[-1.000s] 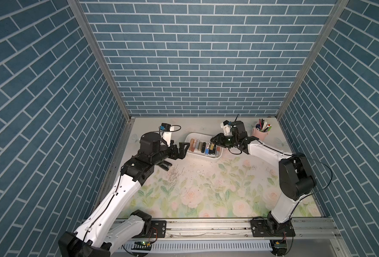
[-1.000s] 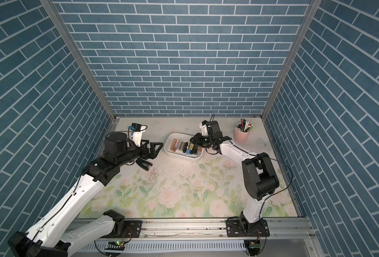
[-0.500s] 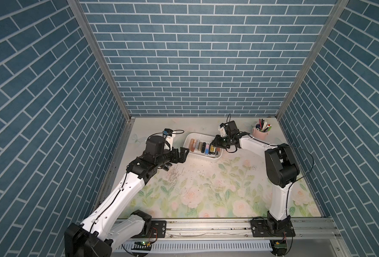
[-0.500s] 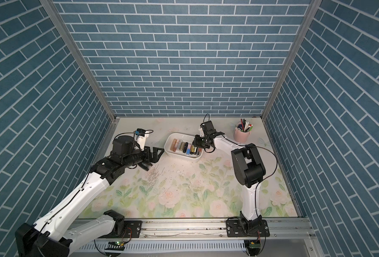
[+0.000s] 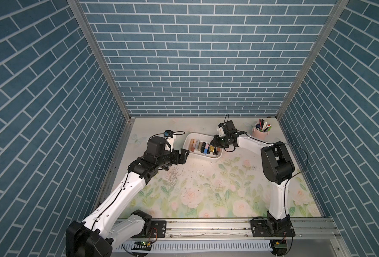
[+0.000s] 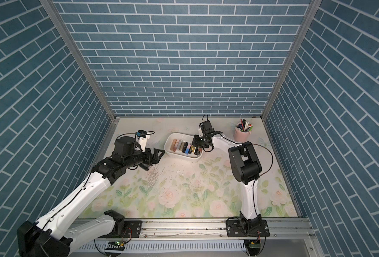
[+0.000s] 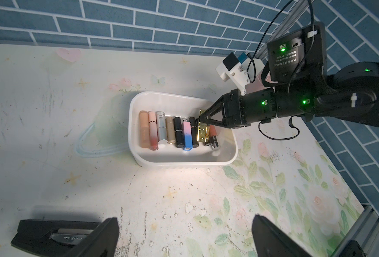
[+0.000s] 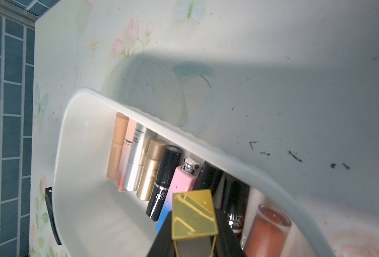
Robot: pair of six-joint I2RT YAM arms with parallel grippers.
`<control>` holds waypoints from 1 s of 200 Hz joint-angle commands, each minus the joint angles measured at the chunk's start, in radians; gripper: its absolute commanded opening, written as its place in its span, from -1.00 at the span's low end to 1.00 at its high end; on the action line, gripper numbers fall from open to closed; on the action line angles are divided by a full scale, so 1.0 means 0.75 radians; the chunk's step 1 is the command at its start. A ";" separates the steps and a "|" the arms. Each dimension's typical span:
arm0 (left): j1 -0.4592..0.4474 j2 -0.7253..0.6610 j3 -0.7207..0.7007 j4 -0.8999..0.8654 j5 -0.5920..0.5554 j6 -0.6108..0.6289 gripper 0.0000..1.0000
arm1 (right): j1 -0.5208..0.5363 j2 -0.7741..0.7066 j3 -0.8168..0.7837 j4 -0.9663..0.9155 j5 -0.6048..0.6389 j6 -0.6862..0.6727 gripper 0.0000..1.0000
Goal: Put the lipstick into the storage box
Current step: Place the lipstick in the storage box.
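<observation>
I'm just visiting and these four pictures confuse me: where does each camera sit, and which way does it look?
Top views: twin camera high at the front, looking down on the table, box and pen cup; left arm and right arm show whole.
Left wrist: on the left arm, facing across the table to the box; the open left gripper and, opposite, the right gripper show.
Right wrist: on the right arm, looking closely into the box; the right gripper clamps a gold lipstick.
Shared: both wrist views show that lipstick gripped.

"SHUZ" on black lipstick (image 8: 235, 200); "DAMIAO" on motor housing (image 7: 295, 51).
</observation>
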 commanded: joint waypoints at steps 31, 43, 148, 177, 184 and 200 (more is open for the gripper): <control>0.005 -0.004 -0.023 -0.006 0.011 0.027 0.99 | 0.007 0.045 0.038 -0.039 0.059 -0.044 -0.50; 0.006 -0.003 -0.023 -0.004 0.013 0.026 0.99 | 0.007 0.042 0.036 -0.042 0.065 -0.046 -0.38; 0.005 0.006 -0.027 0.014 0.026 0.012 0.99 | 0.045 -0.151 0.021 -0.108 0.205 -0.077 0.01; 0.005 0.012 -0.031 0.026 0.037 0.002 0.99 | 0.079 -0.179 0.019 -0.080 0.170 -0.085 0.02; 0.005 0.013 -0.031 0.026 0.039 0.001 0.99 | 0.082 -0.174 0.017 -0.065 0.133 -0.082 0.02; 0.005 0.011 -0.031 0.024 0.038 0.001 0.99 | 0.081 -0.148 0.020 -0.044 0.073 -0.073 0.02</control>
